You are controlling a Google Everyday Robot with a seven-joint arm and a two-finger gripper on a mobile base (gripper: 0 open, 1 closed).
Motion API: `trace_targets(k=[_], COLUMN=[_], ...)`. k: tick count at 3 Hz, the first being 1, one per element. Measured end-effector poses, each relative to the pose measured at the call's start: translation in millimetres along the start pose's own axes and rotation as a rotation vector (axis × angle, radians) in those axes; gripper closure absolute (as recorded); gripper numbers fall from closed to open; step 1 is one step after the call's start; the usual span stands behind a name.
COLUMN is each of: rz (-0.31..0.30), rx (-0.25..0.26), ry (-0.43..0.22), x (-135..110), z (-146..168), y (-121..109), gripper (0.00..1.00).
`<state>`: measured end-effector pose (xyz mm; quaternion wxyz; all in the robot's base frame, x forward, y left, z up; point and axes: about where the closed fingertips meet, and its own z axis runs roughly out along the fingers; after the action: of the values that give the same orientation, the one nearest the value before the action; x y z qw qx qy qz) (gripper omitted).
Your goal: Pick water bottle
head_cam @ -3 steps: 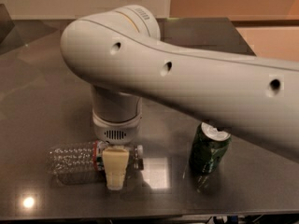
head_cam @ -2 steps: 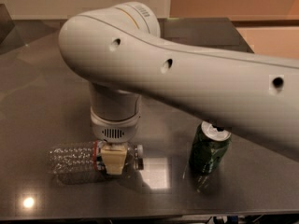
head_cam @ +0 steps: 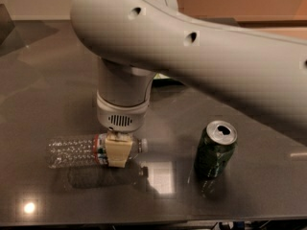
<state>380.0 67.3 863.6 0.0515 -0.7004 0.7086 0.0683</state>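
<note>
The water bottle [head_cam: 72, 151] is clear ribbed plastic with a red-edged label band. It lies level, with its cap end to the right. My gripper [head_cam: 117, 158] hangs from the big white arm and is shut on the bottle at its label band, near the neck. A cream fingertip [head_cam: 117, 152] covers the front of the band. The bottle hangs a little above the dark table [head_cam: 48, 85], and its dim reflection shows just below it.
A green soda can [head_cam: 216, 150] stands upright on the table to the right of the bottle, well apart from it. The white arm [head_cam: 216, 56] crosses the upper right of the view. The table's front edge runs along the bottom.
The gripper closed on the bottle and has risen a little, taking the bottle up off the table. The can has not moved.
</note>
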Motion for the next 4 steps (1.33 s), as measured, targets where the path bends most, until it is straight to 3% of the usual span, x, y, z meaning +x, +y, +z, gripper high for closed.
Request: trace_targets(k=[1,4], rz=[-0.039,-0.170], rx=[0.010,0.113], ry=[-0.026,-0.082], x=[-3.7,-16.6], z=[-32.6,-129.5], y=[-6.1,-16.2], gripper=[1.00,1.00])
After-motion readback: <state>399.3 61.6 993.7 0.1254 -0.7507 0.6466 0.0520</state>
